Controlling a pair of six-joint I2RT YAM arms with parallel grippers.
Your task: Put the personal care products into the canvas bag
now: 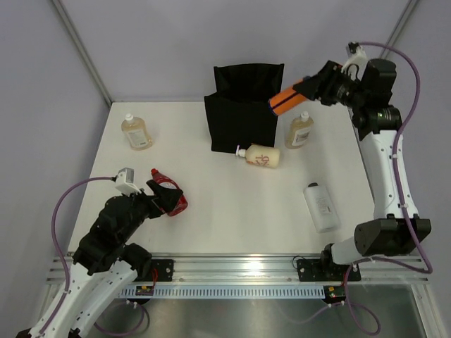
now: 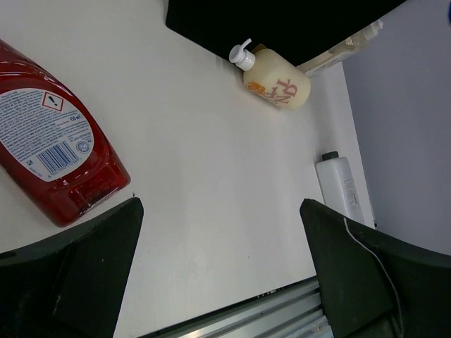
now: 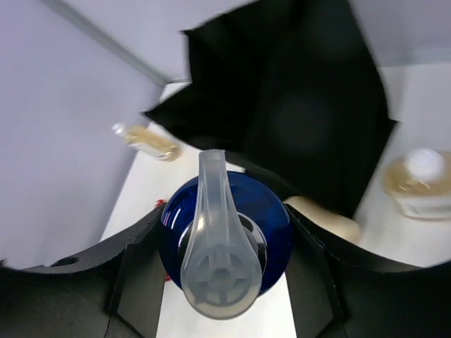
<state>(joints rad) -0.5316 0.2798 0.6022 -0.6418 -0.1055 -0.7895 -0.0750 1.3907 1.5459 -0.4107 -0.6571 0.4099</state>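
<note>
While the right gripper (image 1: 301,90) is clamped across the orange spray bottle (image 1: 285,101), that bottle's long axis slants base-first toward the canvas bag (image 1: 243,116); bag mouth just to its left, beside the base; right arm much the nearer; left gripper (image 1: 161,191), jaws wide apart and empty, low beside the red bottle (image 1: 171,199); cream pump bottle (image 1: 261,156) lying at the bag's foot.

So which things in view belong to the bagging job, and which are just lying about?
Job: canvas bag; orange spray bottle, in the right end effector; left amber bottle; right amber bottle; cream pump bottle; flat white bottle; red bottle.
Not the job's: table; front rail.
</note>
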